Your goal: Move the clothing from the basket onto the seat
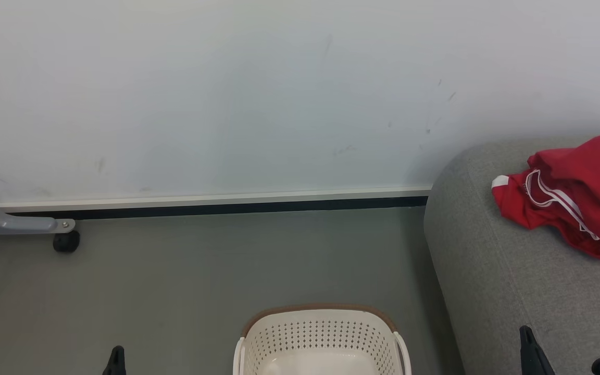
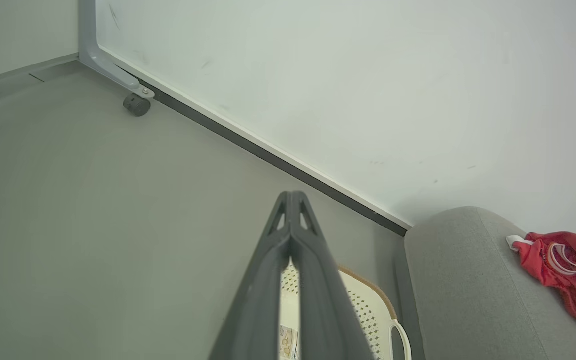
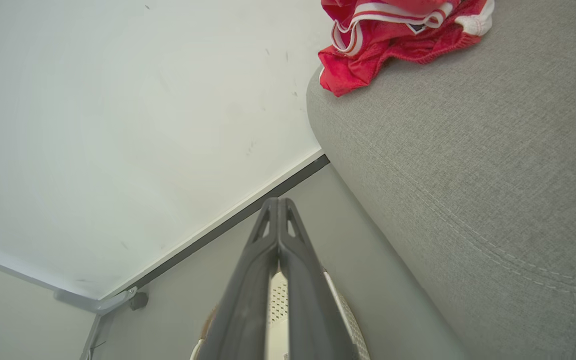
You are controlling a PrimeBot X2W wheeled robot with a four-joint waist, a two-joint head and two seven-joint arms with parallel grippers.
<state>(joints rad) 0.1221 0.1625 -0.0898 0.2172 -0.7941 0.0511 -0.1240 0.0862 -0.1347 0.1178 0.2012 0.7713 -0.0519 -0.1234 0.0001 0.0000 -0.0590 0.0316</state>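
Clothing [image 1: 565,198] lies heaped on the seat [image 1: 487,312] at three o'clock in the head view, well apart from the basket [image 1: 321,333] at six, whose visible inside looks bare (its near part is cut off). Left gripper [image 2: 292,197] and right gripper [image 3: 278,201] each have fingers pressed together, empty. The carrying seems done; next calls for checking the basket's hidden part.
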